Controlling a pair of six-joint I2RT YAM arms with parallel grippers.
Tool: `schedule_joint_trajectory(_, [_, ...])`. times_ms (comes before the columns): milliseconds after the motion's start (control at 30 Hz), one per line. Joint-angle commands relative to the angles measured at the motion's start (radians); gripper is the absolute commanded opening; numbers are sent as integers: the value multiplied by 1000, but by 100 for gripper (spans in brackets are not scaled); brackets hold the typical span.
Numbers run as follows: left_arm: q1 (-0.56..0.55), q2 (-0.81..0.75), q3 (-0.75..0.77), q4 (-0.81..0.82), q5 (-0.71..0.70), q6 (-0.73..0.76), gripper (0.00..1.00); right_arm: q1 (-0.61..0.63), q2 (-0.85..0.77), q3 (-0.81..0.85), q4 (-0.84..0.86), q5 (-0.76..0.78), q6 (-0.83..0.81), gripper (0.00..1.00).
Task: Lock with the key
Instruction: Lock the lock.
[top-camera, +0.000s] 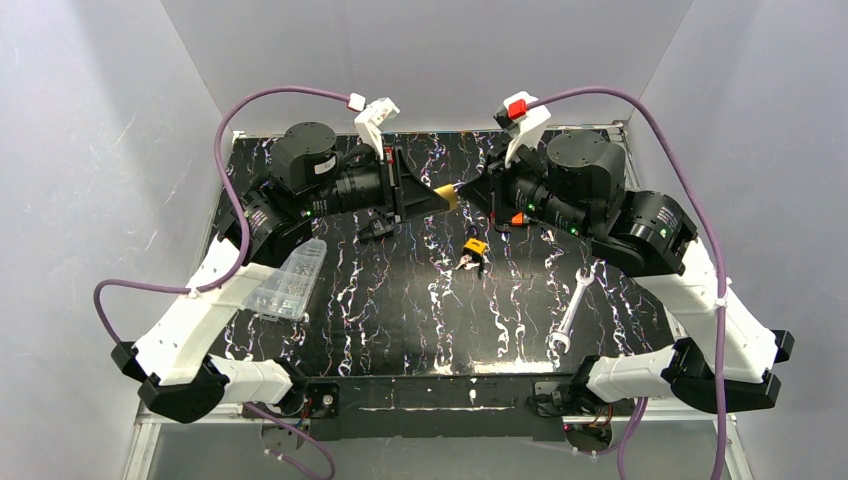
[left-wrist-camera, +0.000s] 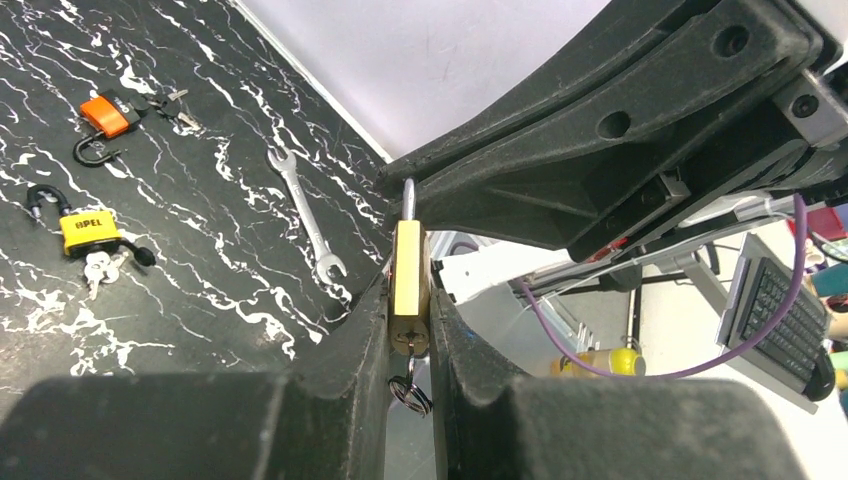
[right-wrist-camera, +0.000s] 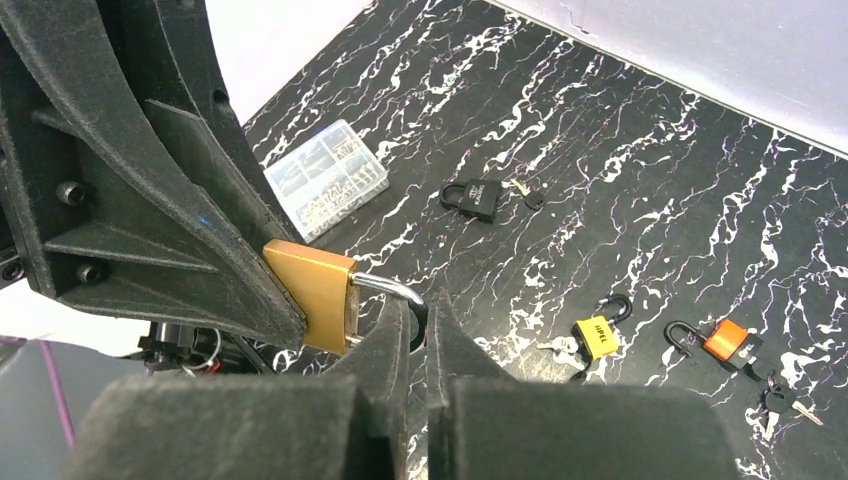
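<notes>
My left gripper (left-wrist-camera: 410, 325) is clamped on the body of the brass padlock (right-wrist-camera: 312, 290), holding it in the air over the far middle of the table (top-camera: 400, 310). My right gripper (right-wrist-camera: 418, 330) is pinched tight on its shackle (right-wrist-camera: 385, 287). A key (left-wrist-camera: 409, 347) seems to sit in the underside, though my fingers hide most of it; its ring (left-wrist-camera: 411, 393) hangs below. A yellow padlock (top-camera: 476, 247) lies on the table nearby

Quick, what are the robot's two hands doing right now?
Left gripper: closed, holding the brass padlock by its body.
Right gripper: closed on the padlock's shackle.
</notes>
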Motion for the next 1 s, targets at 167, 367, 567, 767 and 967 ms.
schedule_joint_trajectory(167, [-83, 52, 106, -33, 164, 103, 0, 73, 52, -50, 228, -291, 22, 1])
schedule_joint_trajectory(367, [-83, 56, 164, -206, 109, 241, 0, 73, 22, -80, 253, -369, 10, 1])
schedule_joint_trajectory(567, [-84, 67, 196, -233, 57, 268, 0, 108, 38, -73, 248, -381, 7, 1])
schedule_joint_trajectory(767, [-89, 80, 229, -274, -10, 327, 0, 131, 34, -87, 252, -355, -5, 1])
schedule_joint_trajectory(967, [-99, 82, 274, -306, 39, 333, 0, 130, 50, -86, 242, -251, -42, 1])
